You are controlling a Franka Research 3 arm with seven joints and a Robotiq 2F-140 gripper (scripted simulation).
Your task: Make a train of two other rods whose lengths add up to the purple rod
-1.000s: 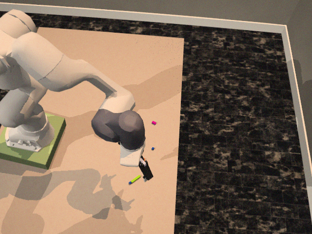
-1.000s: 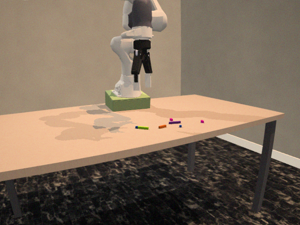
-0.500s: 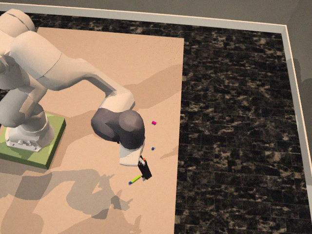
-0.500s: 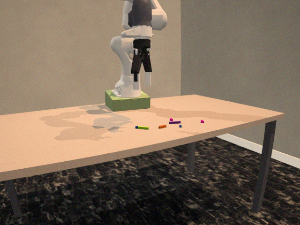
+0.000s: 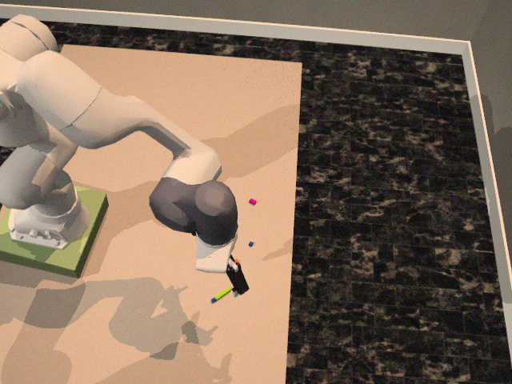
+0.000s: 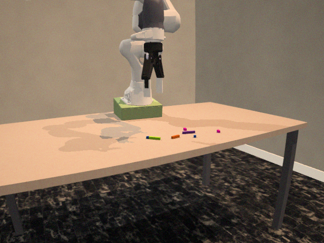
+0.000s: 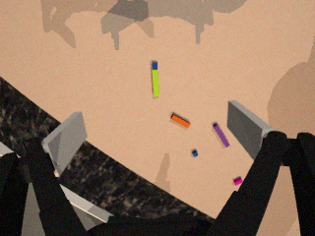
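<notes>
Exterior view shows 2 magenta rods; the wrist and top views show only 1

Nearest the exterior camera, the lime rod (image 5: 223, 294) (image 6: 154, 137) (image 7: 156, 84) lies flat with a blue rod (image 5: 213, 300) (image 6: 147, 137) (image 7: 155, 65) at its end. The wrist view shows them in line, with no visible gap: the 6-centimetre train. Well apart from them is the orange rod (image 5: 236, 261) (image 6: 175, 136) (image 7: 180, 121), plain in the exterior and wrist views but only a speck beside the gripper (image 5: 238, 278) (image 6: 153, 90) (image 7: 157, 135) from the top. Near it sits the loose blue rod (image 5: 250, 243) (image 6: 195, 136) (image 7: 195, 153), visible in all 3 views.

Farther back, the purple rod (image 6: 188, 132) (image 7: 220, 135) shows in 2 views; the top view does not show it. Off to its side is 1 magenta rod (image 5: 252, 201) (image 6: 218, 131) (image 7: 238, 181); just behind it, the other magenta rod (image 6: 185, 129) appears only in the exterior view.

The gripper stands wide, holding nothing, raised above the table (image 5: 186, 107) (image 6: 78, 159) (image 7: 113, 98). Behind, the arm rises from its green base (image 5: 93, 231) (image 6: 142, 113).
</notes>
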